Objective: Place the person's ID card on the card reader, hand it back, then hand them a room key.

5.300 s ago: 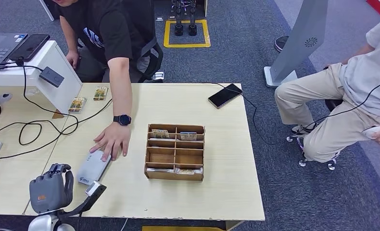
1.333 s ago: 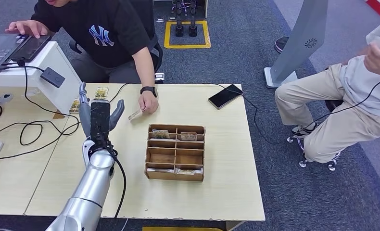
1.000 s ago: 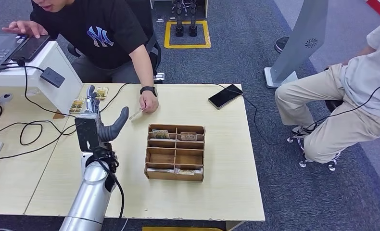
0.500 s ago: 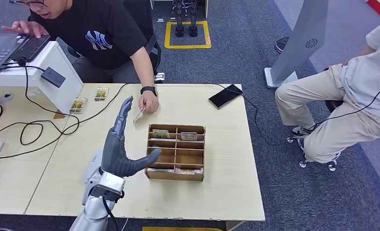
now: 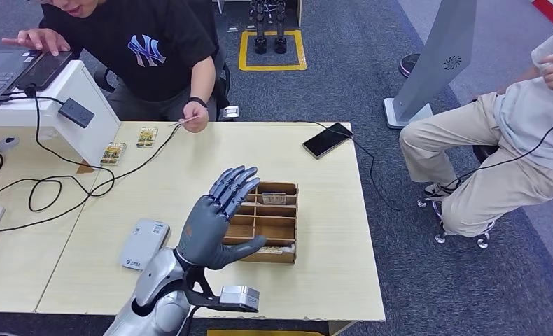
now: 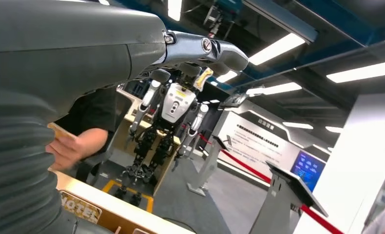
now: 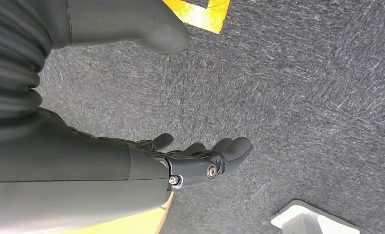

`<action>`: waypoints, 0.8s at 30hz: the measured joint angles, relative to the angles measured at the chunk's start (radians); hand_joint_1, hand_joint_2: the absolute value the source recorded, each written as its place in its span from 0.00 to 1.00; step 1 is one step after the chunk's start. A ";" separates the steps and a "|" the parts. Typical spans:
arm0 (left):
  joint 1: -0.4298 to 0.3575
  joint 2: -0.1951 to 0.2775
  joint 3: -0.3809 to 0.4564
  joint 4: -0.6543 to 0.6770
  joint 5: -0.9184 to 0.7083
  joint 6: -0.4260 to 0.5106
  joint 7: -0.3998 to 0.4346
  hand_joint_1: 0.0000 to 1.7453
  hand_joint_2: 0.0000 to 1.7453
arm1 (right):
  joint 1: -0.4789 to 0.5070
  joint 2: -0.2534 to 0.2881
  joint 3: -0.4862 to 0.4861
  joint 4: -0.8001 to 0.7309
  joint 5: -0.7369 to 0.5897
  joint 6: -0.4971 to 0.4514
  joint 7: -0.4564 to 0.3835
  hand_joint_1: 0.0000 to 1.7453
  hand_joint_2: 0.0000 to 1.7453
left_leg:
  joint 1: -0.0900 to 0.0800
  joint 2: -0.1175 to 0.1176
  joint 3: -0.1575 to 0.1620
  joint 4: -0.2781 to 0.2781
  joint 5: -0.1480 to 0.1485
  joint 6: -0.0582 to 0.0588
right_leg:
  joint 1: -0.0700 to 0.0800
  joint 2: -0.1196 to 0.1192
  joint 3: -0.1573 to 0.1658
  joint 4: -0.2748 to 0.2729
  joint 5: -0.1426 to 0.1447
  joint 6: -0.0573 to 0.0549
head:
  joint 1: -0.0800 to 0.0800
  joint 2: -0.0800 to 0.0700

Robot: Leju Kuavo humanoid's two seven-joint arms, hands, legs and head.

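My left hand (image 5: 218, 220) is raised above the table's near half, fingers spread and holding nothing, in front of the wooden organizer (image 5: 277, 227). The grey card reader (image 5: 143, 243) lies on the table to its left with nothing on it. At the far edge, the person in the black shirt pinches the ID card (image 5: 184, 121) close to their body. In the left wrist view my hand (image 6: 107, 53) is empty, and the person's hand holds the ID card (image 6: 61, 130) beyond it. Room key cards (image 5: 274, 198) stand in the organizer. My right hand (image 7: 195, 158) hangs over the carpet, empty.
A black phone (image 5: 327, 138) on a cable lies at the table's far right. Two loose cards (image 5: 146, 135) lie near a white box (image 5: 85, 105), with black cables trailing over the left side. A second person sits to the right of the table.
The person has pulled the ID card back from mid-table to the far edge. My left hand has drawn back toward me and to the right, now in front of the organizer, still empty.
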 joint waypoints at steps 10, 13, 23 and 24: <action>-0.123 0.034 -0.133 0.117 -0.247 -0.048 0.192 0.00 1.00 | 0.002 0.000 0.000 0.004 0.053 0.000 0.005 0.00 1.00 | 0.000 0.000 0.000 0.000 0.000 0.000 | 0.000 0.001 0.000 0.000 0.000 0.000 | 0.000 0.000; -0.139 0.036 -0.153 0.138 -0.254 -0.052 0.205 0.00 1.00 | 0.003 0.000 0.000 0.004 0.058 0.000 0.005 0.00 1.00 | 0.000 0.000 0.000 0.000 0.000 0.000 | 0.000 0.001 -0.001 0.000 0.000 0.000 | 0.000 0.000; -0.188 0.040 -0.196 0.185 -0.257 -0.121 0.234 0.00 1.00 | 0.004 0.000 0.000 0.004 0.091 0.000 0.024 0.00 1.00 | 0.000 0.001 -0.001 0.000 0.000 0.000 | 0.000 0.001 -0.001 0.000 0.000 0.000 | 0.000 0.000; -0.193 0.041 -0.200 0.191 -0.255 -0.128 0.235 0.00 1.00 | 0.004 0.000 0.000 0.004 0.096 0.000 0.024 0.00 1.00 | 0.000 0.001 0.000 0.000 0.000 0.000 | 0.000 0.001 -0.001 0.000 0.000 0.000 | 0.000 0.000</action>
